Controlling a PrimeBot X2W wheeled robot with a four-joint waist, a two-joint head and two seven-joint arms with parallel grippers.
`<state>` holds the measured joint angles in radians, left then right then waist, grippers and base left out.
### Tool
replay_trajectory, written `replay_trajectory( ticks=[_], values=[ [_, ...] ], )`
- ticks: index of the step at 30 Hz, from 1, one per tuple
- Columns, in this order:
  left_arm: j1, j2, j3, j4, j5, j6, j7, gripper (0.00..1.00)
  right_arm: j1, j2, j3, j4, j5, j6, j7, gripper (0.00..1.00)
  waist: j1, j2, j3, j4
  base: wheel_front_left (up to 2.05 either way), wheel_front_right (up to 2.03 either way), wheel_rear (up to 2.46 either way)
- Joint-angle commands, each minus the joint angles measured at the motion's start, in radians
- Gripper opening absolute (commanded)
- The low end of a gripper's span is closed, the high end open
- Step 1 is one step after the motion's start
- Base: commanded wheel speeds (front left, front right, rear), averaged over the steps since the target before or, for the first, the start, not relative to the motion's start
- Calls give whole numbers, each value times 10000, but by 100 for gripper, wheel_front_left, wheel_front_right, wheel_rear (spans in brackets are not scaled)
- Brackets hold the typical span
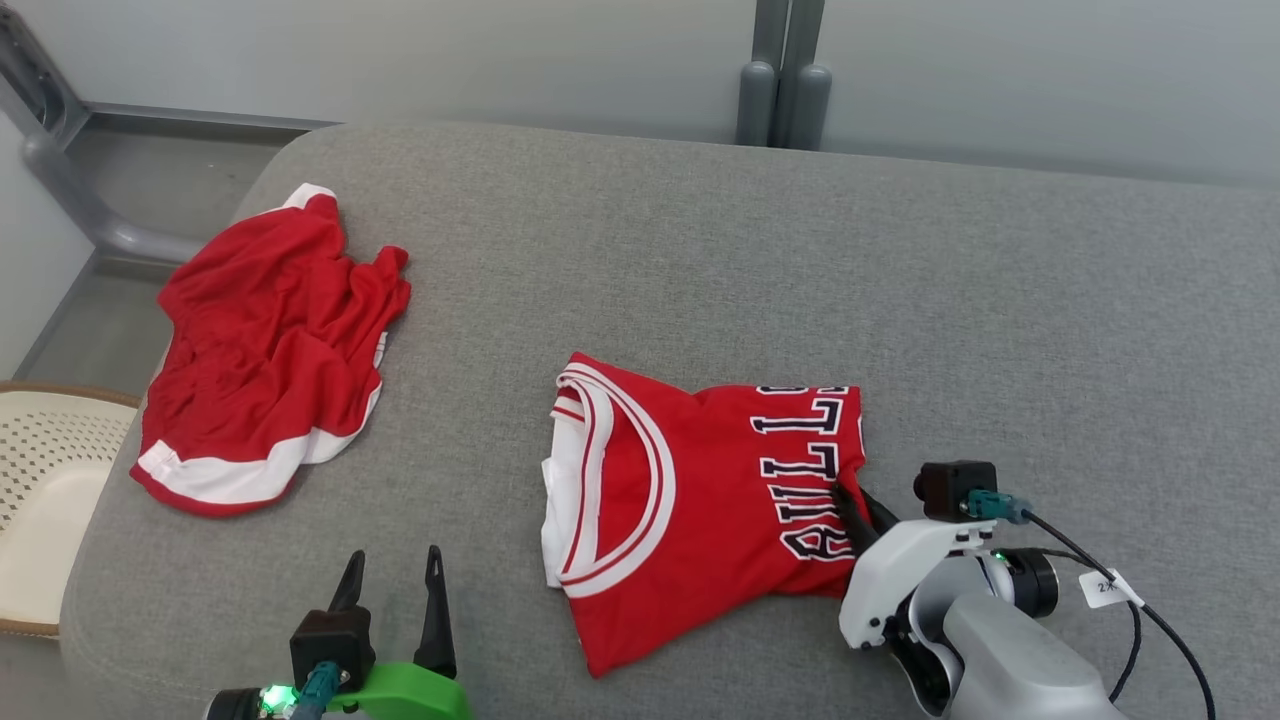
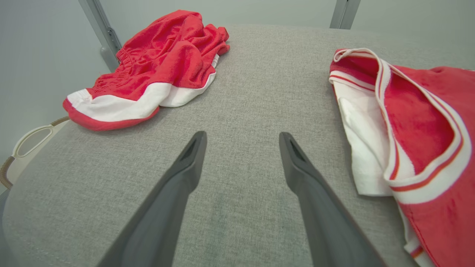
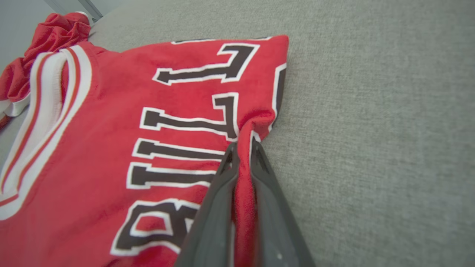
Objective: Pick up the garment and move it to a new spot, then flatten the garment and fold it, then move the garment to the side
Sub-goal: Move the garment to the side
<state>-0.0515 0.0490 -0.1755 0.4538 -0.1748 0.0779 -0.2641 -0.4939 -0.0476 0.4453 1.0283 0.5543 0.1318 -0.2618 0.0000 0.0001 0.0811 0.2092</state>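
The red jersey [image 1: 680, 500] lay folded on the grey fabric-covered worktop [image 1: 800, 250], near the front edge and a little right of centre, with its white-and-red striped neckline towards the robot's left and its dark, white-edged lettering towards the right. The right claw [image 1: 852, 500] was at the jersey's right edge, beside the lettering. In the right wrist view its two dark fingers [image 3: 219, 200] were closed almost together on a raised ridge of red cloth pinched between them, while the rest of the jersey lay flat on the worktop. The left claw [image 1: 394, 560] sat low at the front left, over bare grey fabric. Its fingers [image 2: 178, 174] were spread wide apart with nothing between them, and they pointed away from the robot. The jersey's neckline was just off to that claw's right, apart from it. A second red garment, a pair of shorts [image 1: 265, 350] with a white band along the hem, lay crumpled at the far left of the worktop, well apart from the jersey. Beyond the worktop's left edge stood a cream perforated basket [image 1: 40, 480] with a brown rim.
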Motion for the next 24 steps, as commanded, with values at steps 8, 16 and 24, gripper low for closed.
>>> replay_trajectory(
  ticks=[8,16,24],
  values=[
    [-99,33,-105,-91,47,-98,-1,100,-121,-81,-891,-727,-595,-22,-34,0,0,-1,-245,-1485,0,0,0],
    [-250,34,-459,-169,-217,-60,-1,100,57,-61,-1116,-1383,-1139,-21,-35,0,0,-1,-416,-4219,0,0,0],
    [-689,38,-942,-110,-393,-51,-1,100,50,-58,-931,-1675,-1220,-21,-35,0,0,-1,-209,-6552,0,0,0]
  ],
)
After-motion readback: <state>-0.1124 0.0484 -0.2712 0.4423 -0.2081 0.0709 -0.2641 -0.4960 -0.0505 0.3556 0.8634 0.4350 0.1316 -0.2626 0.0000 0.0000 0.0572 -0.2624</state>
